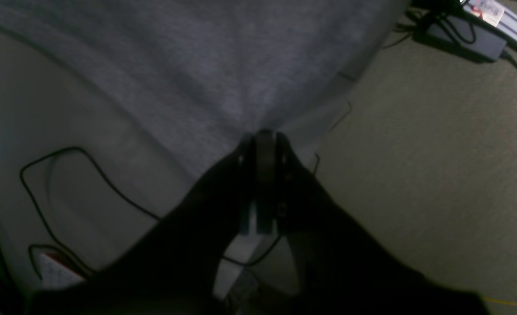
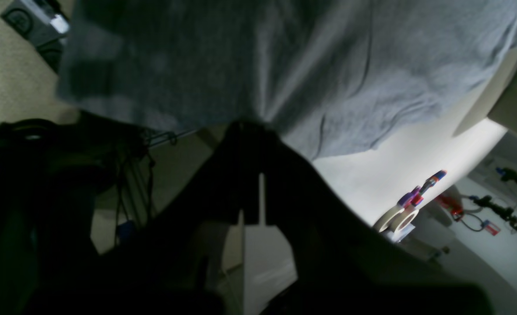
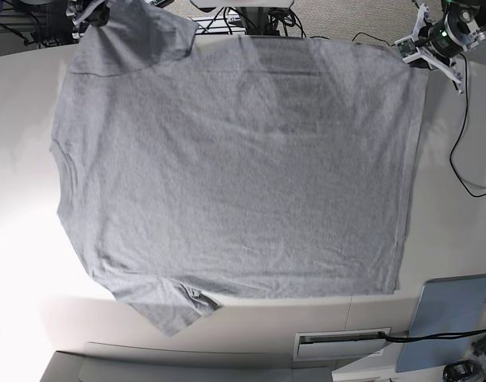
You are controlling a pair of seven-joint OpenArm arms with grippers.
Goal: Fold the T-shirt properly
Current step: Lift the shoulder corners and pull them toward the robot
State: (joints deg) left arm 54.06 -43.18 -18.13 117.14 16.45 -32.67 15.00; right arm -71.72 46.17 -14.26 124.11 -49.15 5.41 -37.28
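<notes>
Both wrist views are dim and soft, and each gripper shows only as a black shape. The left gripper has its jaws pressed together on a pinch of the T-shirt, with grey cloth fanning away from the tips in tight folds. The right gripper looks clamped on the cloth the same way, though its tips are lost in shadow. Beside it, past the shirt's edge, a roll of tape sits below; the bright objects behind that are too blurred to name.

From the base view, the T-shirt lies spread flat on the white table, covering most of it. It is heather grey, a soft knit with fine wrinkles and no print showing. The near sleeve droops over the table's front edge. The collar sits at the shirt's left side and the straight hem at its right. The far sleeve is lifted and folded at the top left corner, where the arm is mostly cut off. At the top right corner the hem meets the other arm. A black cable loops on the table right of the hem.
</notes>
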